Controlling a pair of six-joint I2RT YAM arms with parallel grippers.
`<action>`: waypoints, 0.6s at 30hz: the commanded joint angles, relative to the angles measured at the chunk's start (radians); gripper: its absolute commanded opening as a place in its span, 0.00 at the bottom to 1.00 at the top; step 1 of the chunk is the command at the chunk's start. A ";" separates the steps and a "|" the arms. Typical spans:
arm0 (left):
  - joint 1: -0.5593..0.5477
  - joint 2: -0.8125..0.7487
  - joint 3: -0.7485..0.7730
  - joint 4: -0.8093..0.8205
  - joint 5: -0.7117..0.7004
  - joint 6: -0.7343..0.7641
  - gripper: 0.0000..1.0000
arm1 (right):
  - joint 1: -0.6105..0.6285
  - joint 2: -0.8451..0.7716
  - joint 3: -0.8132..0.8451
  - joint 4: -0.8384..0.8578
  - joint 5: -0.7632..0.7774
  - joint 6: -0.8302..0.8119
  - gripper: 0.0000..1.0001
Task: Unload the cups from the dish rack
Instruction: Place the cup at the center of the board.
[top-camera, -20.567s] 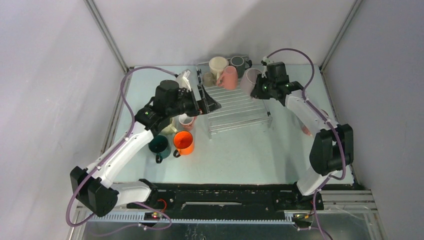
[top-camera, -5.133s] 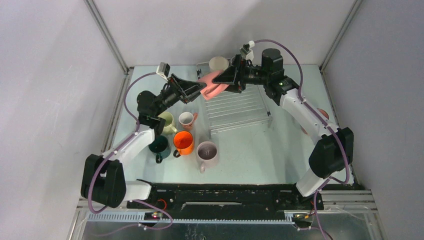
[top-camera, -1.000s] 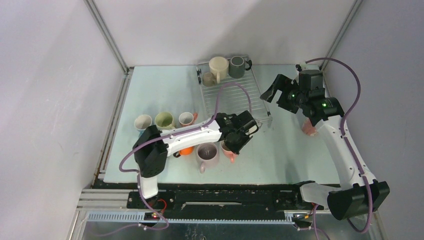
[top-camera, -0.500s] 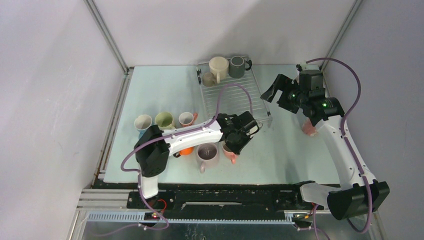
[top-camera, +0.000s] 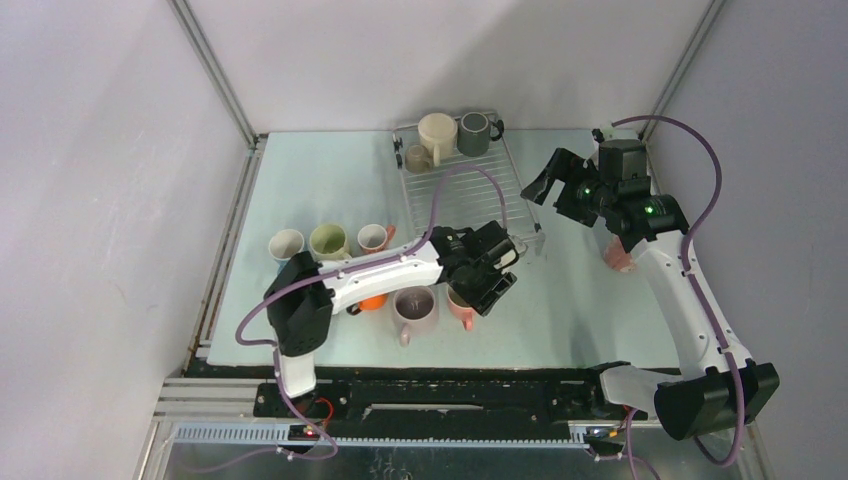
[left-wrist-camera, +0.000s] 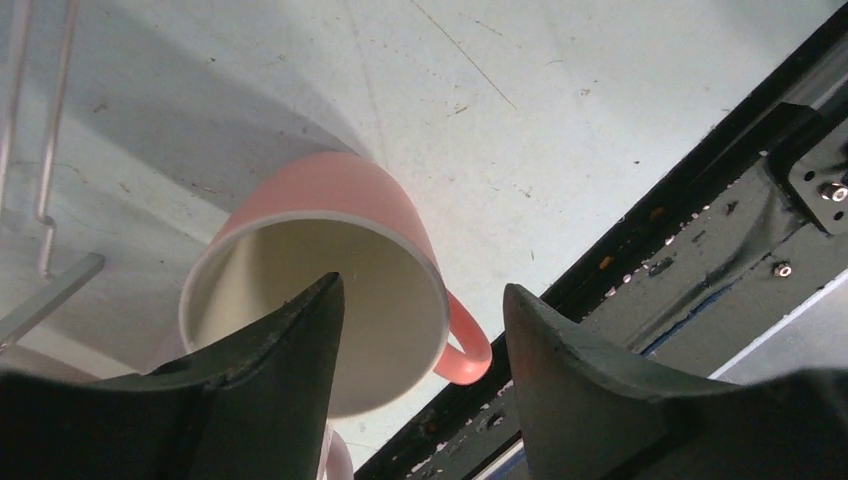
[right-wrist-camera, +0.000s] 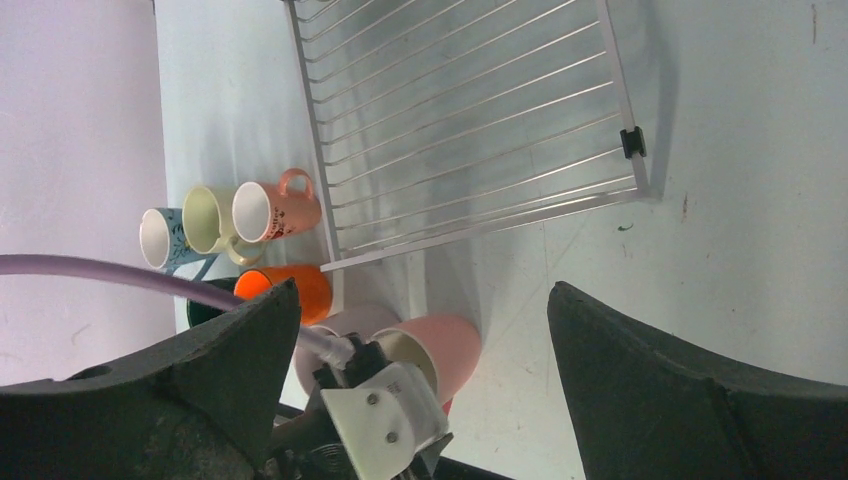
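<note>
The dish rack (top-camera: 470, 205) lies at the back of the table. At its far end sit a cream cup (top-camera: 437, 131), a grey cup (top-camera: 474, 133) and a small beige cup (top-camera: 416, 158). A pink cup (top-camera: 461, 310) (left-wrist-camera: 330, 215) stands upright on the table in front of the rack, beside a mauve cup (top-camera: 413, 308). My left gripper (top-camera: 488, 284) (left-wrist-camera: 420, 300) hovers over the pink cup, open. One finger is over its mouth and the other is out past the handle (left-wrist-camera: 468, 345), neither pressing the wall. My right gripper (top-camera: 545, 180) (right-wrist-camera: 422, 290) hangs open and holds nothing beside the rack's right edge.
On the table left of the rack stand a blue-and-white cup (top-camera: 286, 243), a pale green cup (top-camera: 328, 240), a salmon cup (top-camera: 374, 237) and an orange cup (top-camera: 372, 300), which my left arm partly hides. Another pink cup (top-camera: 620, 256) sits behind my right arm. The black front rail (top-camera: 450, 390) runs close to the pink cup.
My left gripper has opened and let go of the pink cup, which now stands on the table. The right arm has moved up and to the right.
</note>
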 joint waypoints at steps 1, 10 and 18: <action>-0.004 -0.119 0.006 0.029 -0.021 0.004 0.69 | -0.007 -0.014 -0.005 0.034 -0.015 -0.010 1.00; 0.020 -0.245 0.009 0.058 0.009 -0.026 0.84 | -0.008 -0.007 0.006 0.030 -0.072 0.009 1.00; 0.109 -0.356 -0.018 0.089 0.069 -0.050 0.99 | -0.005 -0.005 0.007 0.007 -0.100 0.019 1.00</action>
